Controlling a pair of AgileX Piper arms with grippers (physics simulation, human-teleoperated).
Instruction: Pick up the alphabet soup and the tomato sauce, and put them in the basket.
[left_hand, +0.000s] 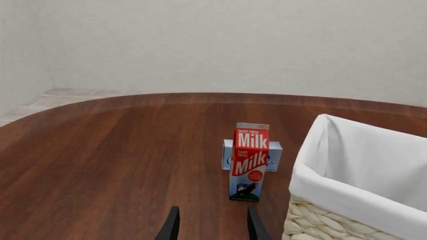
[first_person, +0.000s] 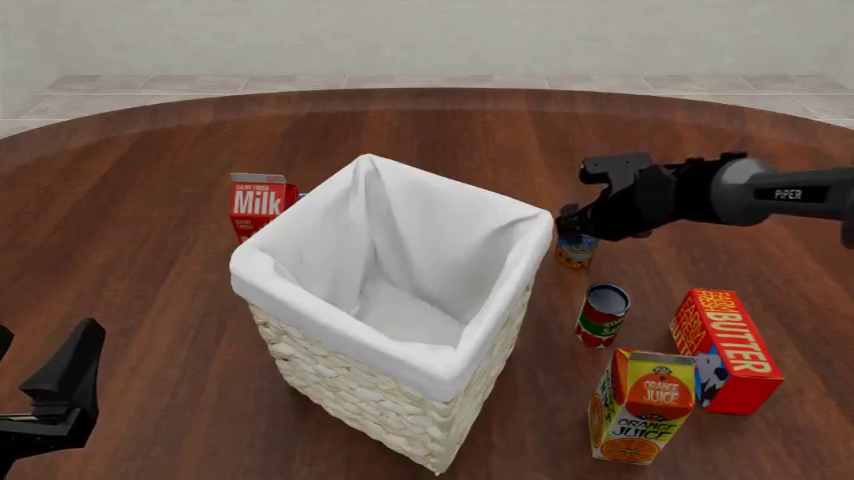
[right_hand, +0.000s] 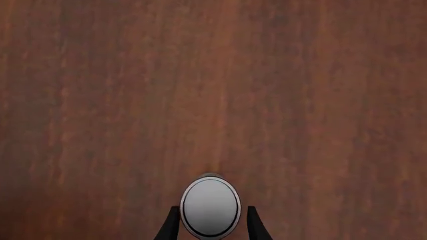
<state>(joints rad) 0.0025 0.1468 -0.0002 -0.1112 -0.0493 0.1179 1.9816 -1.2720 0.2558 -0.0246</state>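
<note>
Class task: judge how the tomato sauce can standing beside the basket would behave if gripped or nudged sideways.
The tomato sauce looks like a rigid metal cylinder, so it probably won't deform. It stands upright on a narrow base, so a high push may tip it; once on its side, it would likely roll. Its smooth wall could slip.

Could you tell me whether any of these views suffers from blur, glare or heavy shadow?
Front view: sharp, evenly lit, soft shadow beside the basket. Left wrist view: crisp milk carton lettering. Right wrist view: the alphabet soup lid looks oval, without glare.
</note>
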